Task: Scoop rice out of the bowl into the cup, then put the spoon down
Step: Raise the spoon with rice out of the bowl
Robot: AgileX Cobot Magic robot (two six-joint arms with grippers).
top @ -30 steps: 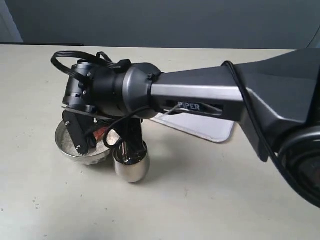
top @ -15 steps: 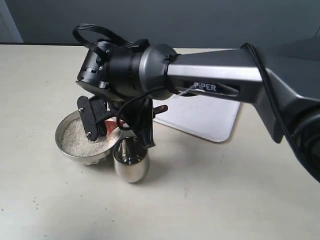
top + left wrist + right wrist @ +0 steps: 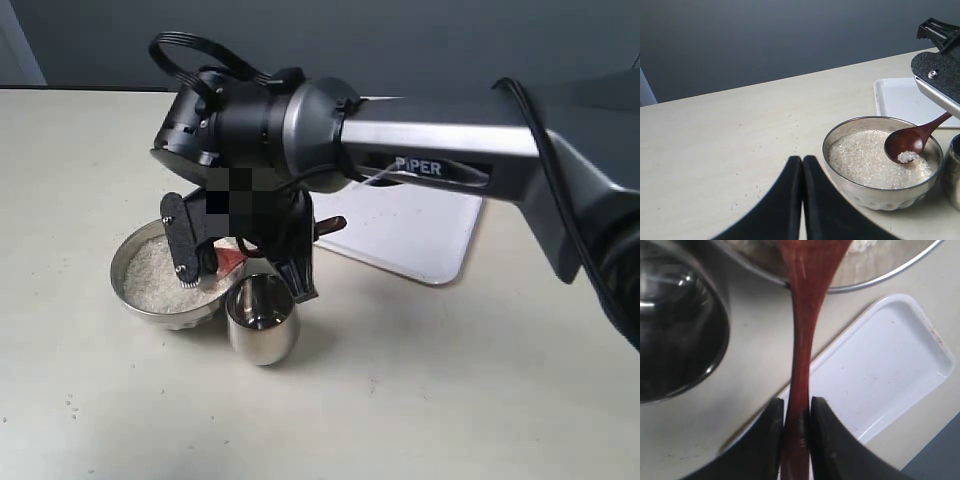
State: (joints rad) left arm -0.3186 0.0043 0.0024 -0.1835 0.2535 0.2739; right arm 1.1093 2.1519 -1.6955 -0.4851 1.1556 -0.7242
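Few grains lie in the light, stiff spoon [image 3: 905,143] above the rice [image 3: 860,159] in the bowl [image 3: 826,150], left of the cup [image 3: 262,330], so my right gripper [image 3: 797,412], clamped on its slim handle, should tilt gently.

Pale white granular rice [image 3: 865,160]; bowl [image 3: 865,196] and cup [image 3: 262,328] bright mirror steel with dark reflections; spoon [image 3: 905,145] glossy dark reddish-brown; tray [image 3: 420,232] plain white, few brown specks; table [image 3: 450,400] cream-beige, faintly speckled; arm [image 3: 440,160] black and grey, white lettering; backdrop [image 3: 790,35] dull blue-grey.
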